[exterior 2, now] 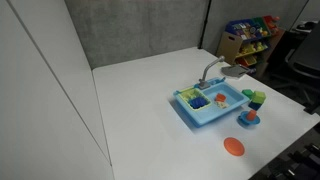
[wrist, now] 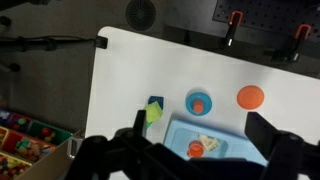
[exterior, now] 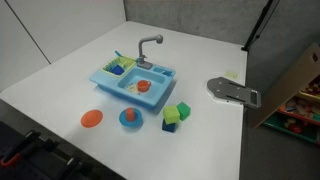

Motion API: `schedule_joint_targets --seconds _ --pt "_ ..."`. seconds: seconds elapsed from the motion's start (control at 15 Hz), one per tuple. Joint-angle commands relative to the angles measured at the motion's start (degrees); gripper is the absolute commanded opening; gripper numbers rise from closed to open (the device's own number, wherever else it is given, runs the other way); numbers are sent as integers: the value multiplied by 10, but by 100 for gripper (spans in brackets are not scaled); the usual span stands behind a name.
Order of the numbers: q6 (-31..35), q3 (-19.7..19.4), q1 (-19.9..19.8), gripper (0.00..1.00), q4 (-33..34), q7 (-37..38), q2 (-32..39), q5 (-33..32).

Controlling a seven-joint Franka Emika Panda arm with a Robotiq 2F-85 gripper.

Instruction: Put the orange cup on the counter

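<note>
One orange cup (wrist: 199,104), far beneath hand (wrist: 202,125).

**White table and what it carries**

The flat white tabletop (exterior: 60,80) bears a blue plastic toy sink (exterior: 128,98). Near it, set apart, lie a flat orange disc (exterior: 92,118), a round blue plate (exterior: 123,120), stacked green and blue blocks (exterior: 176,113), and a grey metal bracket (exterior: 232,90).
</note>
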Motion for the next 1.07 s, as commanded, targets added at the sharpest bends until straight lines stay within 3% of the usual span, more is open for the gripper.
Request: schedule_joint_targets --seconds 0.0,1.0 --pt "-4 -7 11 100 2 5 -1 -5" --pt "17 -13 30 100 12 23 31 34"
